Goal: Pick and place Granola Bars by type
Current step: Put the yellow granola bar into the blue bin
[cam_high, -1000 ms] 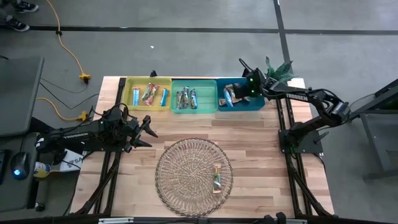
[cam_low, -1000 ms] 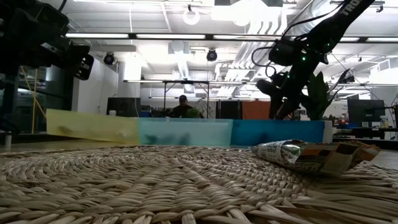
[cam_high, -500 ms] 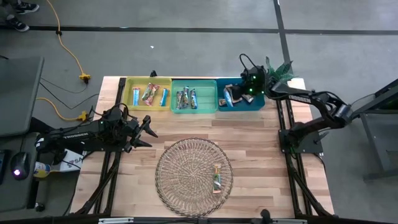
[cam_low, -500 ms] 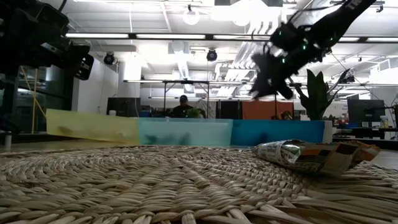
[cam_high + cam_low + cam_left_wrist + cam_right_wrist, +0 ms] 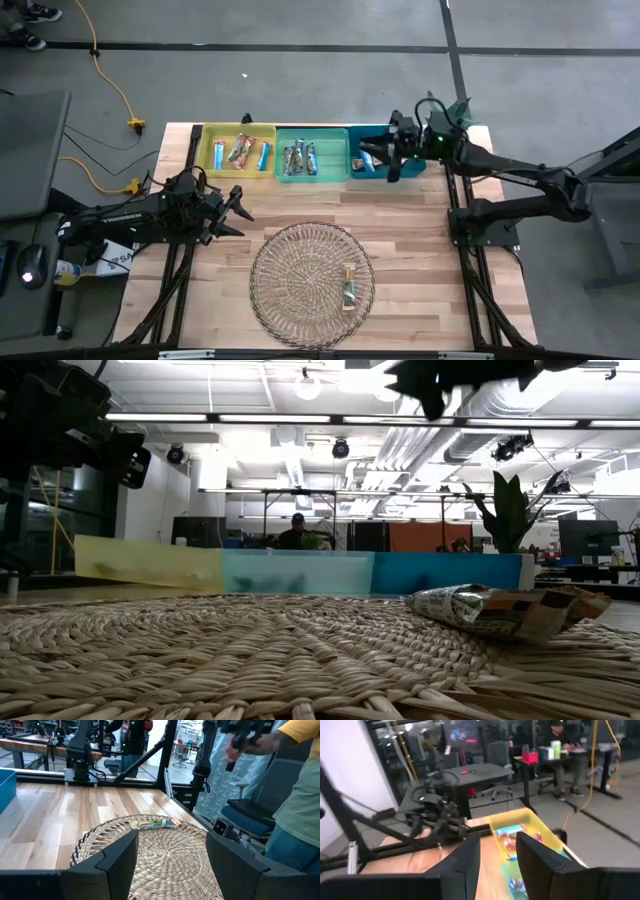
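Wicker weave fills the round plate [image 5: 311,284] at the near middle of the wooden worktop [image 5: 420,230], and one granola bar [image 5: 348,285] lies flat on its right half, well apart from both grippers. The other granola bars [image 5: 240,152] sit sorted in three bins along the far edge: yellow bin [image 5: 207,152], green bin [image 5: 312,176] and teal bin [image 5: 408,170]. The right gripper [image 5: 391,157] hangs above the teal bin, high over the bars inside it; its fingers [image 5: 466,862] are spread apart and hold nothing. The left gripper [image 5: 236,211] waits well above the worktop's left side, between the yellow bin and the plate, its fingers [image 5: 118,855] parted wide and empty, the lone bar on the plate ahead of it.
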### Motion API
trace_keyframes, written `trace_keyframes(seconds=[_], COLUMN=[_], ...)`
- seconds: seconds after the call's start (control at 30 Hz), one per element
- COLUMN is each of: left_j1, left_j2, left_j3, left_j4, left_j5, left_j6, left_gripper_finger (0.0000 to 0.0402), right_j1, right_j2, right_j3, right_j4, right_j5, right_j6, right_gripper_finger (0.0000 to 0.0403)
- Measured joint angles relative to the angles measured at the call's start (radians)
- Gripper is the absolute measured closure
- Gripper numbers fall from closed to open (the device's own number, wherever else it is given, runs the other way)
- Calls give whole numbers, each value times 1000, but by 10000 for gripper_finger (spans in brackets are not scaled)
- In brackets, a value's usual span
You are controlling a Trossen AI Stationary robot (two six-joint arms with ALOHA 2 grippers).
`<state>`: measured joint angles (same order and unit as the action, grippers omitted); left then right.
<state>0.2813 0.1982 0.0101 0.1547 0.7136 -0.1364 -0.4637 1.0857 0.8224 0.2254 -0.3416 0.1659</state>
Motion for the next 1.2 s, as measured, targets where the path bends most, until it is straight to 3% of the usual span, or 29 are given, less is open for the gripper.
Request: trace_keyframes(seconds=[0.3, 0.5, 0.73, 1.2], left_j1=[0, 0, 0, 0], left_j2=[0, 0, 0, 0], left_j3=[0, 0, 0, 0], left_j4=[0, -1, 0, 0], left_j5=[0, 0, 0, 0], left_j6=[0, 0, 0, 0], left_gripper_finger=[172, 172, 172, 172], right_j1=[295, 488, 687, 996], right_j2=[-17, 10, 72, 351], right_j3=[318, 533, 658, 665], right_j4=[-453, -690, -798, -786], right_j5=[269, 521, 709, 686], right_j6=[-218, -218, 20, 667], right_gripper_finger=[292, 292, 292, 292])
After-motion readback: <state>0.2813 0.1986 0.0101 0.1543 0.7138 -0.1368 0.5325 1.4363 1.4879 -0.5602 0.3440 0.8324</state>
